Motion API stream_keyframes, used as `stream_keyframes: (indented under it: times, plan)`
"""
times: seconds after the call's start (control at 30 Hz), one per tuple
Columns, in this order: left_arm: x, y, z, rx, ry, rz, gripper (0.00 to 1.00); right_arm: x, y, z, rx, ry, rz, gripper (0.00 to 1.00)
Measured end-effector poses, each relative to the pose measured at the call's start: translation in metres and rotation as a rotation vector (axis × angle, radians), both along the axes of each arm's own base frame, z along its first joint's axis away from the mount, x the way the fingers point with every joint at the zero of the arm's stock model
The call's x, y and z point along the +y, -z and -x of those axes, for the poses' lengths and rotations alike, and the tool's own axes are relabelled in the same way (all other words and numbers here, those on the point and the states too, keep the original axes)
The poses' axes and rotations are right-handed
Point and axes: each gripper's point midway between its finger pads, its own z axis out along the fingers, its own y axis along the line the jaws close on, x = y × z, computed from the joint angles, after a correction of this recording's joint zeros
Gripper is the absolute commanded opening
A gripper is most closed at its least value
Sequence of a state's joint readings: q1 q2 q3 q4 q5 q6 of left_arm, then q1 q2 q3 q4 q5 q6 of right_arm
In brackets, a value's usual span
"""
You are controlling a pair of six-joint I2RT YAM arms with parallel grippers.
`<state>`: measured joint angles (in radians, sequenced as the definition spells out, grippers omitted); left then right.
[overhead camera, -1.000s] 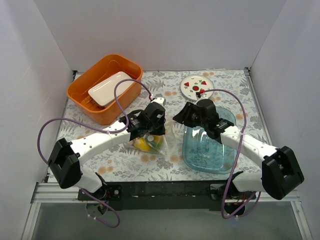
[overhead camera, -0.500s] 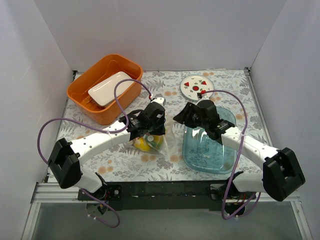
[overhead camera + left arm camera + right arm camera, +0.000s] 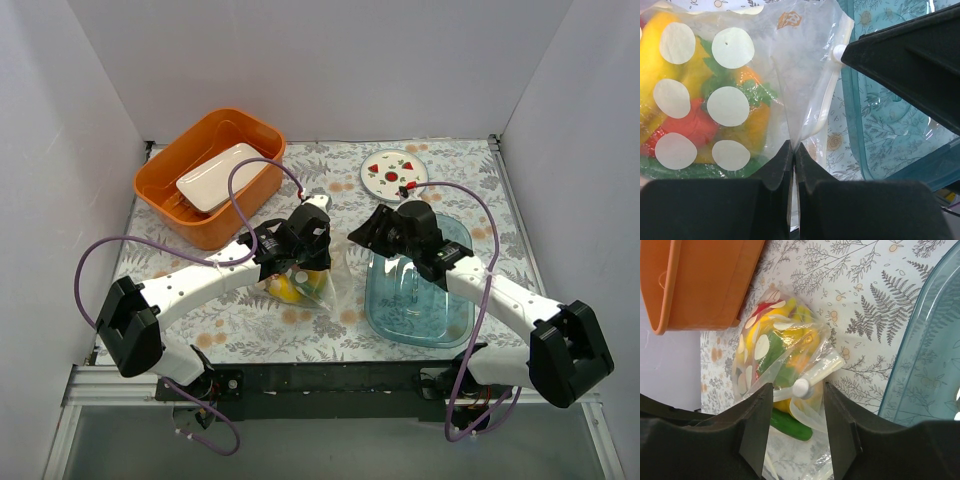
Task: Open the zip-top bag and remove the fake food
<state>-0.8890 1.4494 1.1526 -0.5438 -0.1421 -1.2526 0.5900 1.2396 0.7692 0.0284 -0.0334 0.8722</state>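
The zip-top bag [image 3: 297,287], clear with white dots, lies on the table mat between the arms. Inside it is the fake food [image 3: 690,125]: yellow, orange, red and green pieces. My left gripper [image 3: 792,147] is shut on a fold of the bag's film near its mouth. My right gripper [image 3: 797,390] is open, with its jaws on either side of the bag's white zip slider [image 3: 801,388]; I cannot tell whether they touch it. A green piece [image 3: 790,425] shows below the slider. In the top view the right gripper [image 3: 357,235] sits just right of the bag.
A clear blue tray [image 3: 420,300] stands right of the bag, under the right arm. An orange bin [image 3: 175,195] holding a white dish is at the back left. A strawberry-printed plate [image 3: 395,172] lies at the back.
The right arm has shifted slightly. The left gripper and the bag have not visibly moved.
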Motion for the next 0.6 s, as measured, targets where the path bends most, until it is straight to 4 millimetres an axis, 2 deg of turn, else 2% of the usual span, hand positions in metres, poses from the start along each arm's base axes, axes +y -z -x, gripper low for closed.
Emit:
stream_keyframes:
  times: [0.1, 0.23, 0.43, 0.57, 0.6]
  plan:
    - [-0.001, -0.001, 0.000, -0.001, 0.002, 0.004, 0.00, 0.004, 0.000, 0.000, 0.013, 0.001, -0.034, 0.52]
    - [-0.002, -0.001, 0.000, -0.001, 0.003, 0.007, 0.00, 0.007, 0.010, 0.004, 0.056, 0.004, -0.060, 0.51]
    - [-0.002, 0.001, 0.001, 0.002, 0.008, 0.012, 0.00, 0.011, 0.014, 0.003, 0.081, 0.011, -0.092, 0.34]
    - [-0.002, 0.005, 0.002, 0.007, 0.010, 0.009, 0.00, 0.013, 0.014, 0.001, 0.080, 0.015, -0.101, 0.18]
    - [-0.002, 0.005, 0.002, 0.009, 0.011, 0.009, 0.00, 0.013, 0.015, 0.001, 0.082, 0.015, -0.099, 0.18]
